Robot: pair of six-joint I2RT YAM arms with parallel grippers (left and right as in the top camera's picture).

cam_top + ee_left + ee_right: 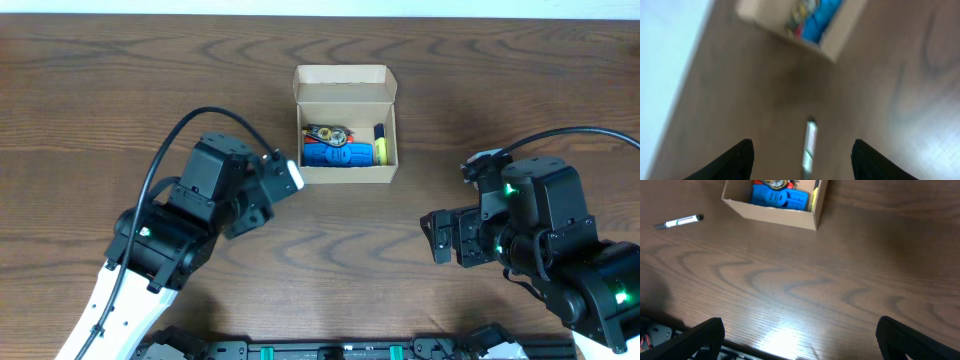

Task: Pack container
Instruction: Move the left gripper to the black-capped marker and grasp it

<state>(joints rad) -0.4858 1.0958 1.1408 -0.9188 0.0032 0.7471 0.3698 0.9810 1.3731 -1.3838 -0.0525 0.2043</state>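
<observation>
The container (345,172) is a small tan cardboard box standing open at the table's far centre, lid flap folded back. A blue item (337,155), a yellow item (380,146) and a small red-orange item lie in it. It also shows in the blurred left wrist view (837,45) and in the right wrist view (765,214). A white pen (810,145) lies on the table well below my left gripper's fingers; it also shows in the right wrist view (679,222). My left gripper (802,162) is open, just left of the box (280,185). My right gripper (805,340) is open and empty, off to the right (438,238).
The wooden table (420,60) carries nothing else that I can see. A black rail (330,350) runs along the front edge between the arm bases. A pale floor strip (665,60) lies beyond the table's edge in the left wrist view.
</observation>
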